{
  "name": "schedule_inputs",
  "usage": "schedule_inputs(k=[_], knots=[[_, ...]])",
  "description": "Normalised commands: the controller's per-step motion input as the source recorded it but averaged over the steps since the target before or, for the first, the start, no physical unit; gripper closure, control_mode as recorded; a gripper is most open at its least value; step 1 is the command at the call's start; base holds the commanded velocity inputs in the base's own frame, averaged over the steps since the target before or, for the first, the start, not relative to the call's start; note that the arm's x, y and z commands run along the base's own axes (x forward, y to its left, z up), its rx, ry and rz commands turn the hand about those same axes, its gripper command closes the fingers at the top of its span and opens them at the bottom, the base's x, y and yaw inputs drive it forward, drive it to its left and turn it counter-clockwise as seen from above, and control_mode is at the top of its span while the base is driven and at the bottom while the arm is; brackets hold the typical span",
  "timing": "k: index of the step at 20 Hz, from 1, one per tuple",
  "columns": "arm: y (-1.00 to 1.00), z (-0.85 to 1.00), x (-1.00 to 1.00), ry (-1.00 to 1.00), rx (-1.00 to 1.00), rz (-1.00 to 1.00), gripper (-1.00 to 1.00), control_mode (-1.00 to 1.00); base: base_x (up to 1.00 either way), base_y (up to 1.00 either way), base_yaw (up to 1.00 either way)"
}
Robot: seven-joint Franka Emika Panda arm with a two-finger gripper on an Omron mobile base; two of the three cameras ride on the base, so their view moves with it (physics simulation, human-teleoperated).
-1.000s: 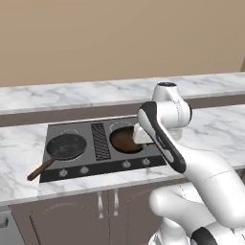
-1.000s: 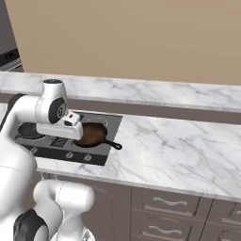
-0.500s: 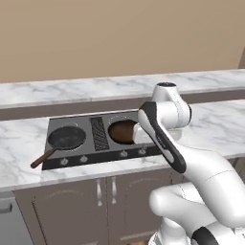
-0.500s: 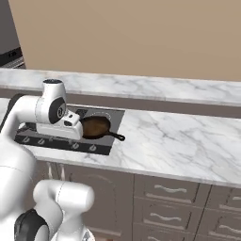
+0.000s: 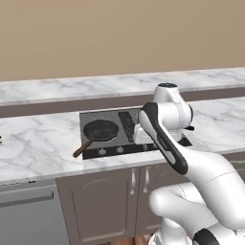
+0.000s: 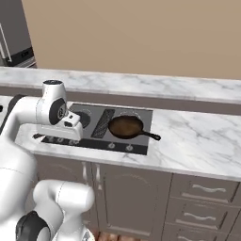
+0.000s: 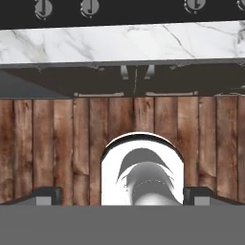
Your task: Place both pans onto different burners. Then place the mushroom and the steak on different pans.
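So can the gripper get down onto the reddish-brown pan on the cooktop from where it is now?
Probably yes: the reddish-brown pan sits uncovered on the dark cooktop, nothing stands over it, and the gripper, jaws wide open, points down past the counter edge, so it must swing back up.

Cooktop knobs (image 7: 90, 6) along the far edge; marble table (image 7: 119, 42) front below them, then cabinet doors (image 7: 136, 76); wooden plank floor (image 7: 57, 143) nearest. Hand (image 7: 122, 195) fingertips wide apart.

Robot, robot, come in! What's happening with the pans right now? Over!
Gripper open, holding nothing. Black pan and reddish-brown pan both sit on the cooktop. Nothing blocking them.
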Motion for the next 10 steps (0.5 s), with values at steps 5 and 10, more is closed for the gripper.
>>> schedule_inputs(k=[5,10], knots=[[0.0,0.0,0.0,0.0,0.0,0.0,-1.0,1.0,0.01,0.85,0.0],[0.0,0.0,0.0,0.0,0.0,0.0,-1.0,1.0,0.07,0.68,0.0]])
